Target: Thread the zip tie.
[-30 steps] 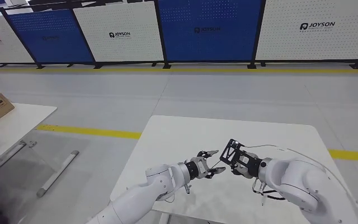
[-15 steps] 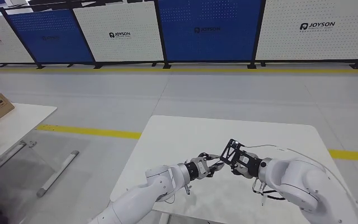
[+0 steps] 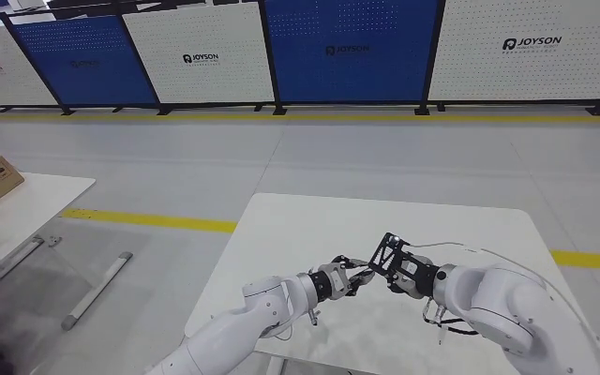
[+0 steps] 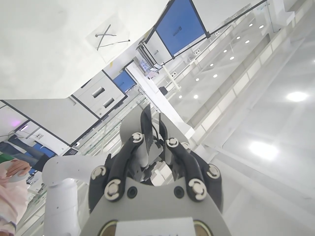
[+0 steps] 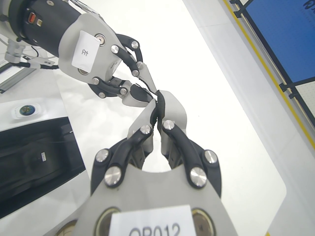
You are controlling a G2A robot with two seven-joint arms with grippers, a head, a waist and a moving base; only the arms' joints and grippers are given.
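Above the white table (image 3: 300, 234) my two grippers meet tip to tip. The zip tie (image 5: 147, 87) is a thin black strand running between them. My right gripper (image 5: 157, 100) is shut on one end of it, pads pressed together. My left gripper (image 5: 150, 91) comes in from the opposite side and is shut on the strand right beside the right fingertips. In the left wrist view the left gripper (image 4: 153, 124) shows a narrow slit with a thin black strand (image 4: 155, 133) in it. From above, the left gripper (image 3: 359, 272) and right gripper (image 3: 380, 262) touch over the table's near middle.
A black case (image 5: 37, 153) and a small white puck (image 5: 25, 110) lie beyond the table's edge near the left arm. A clear patch with crossed dark ties (image 4: 105, 37) sits on the white surface. The table's rounded corner (image 5: 283, 187) is close by.
The left gripper was open a second ago and already stood beside the right one. It has since shut on the zip tie. The right arm kept still.
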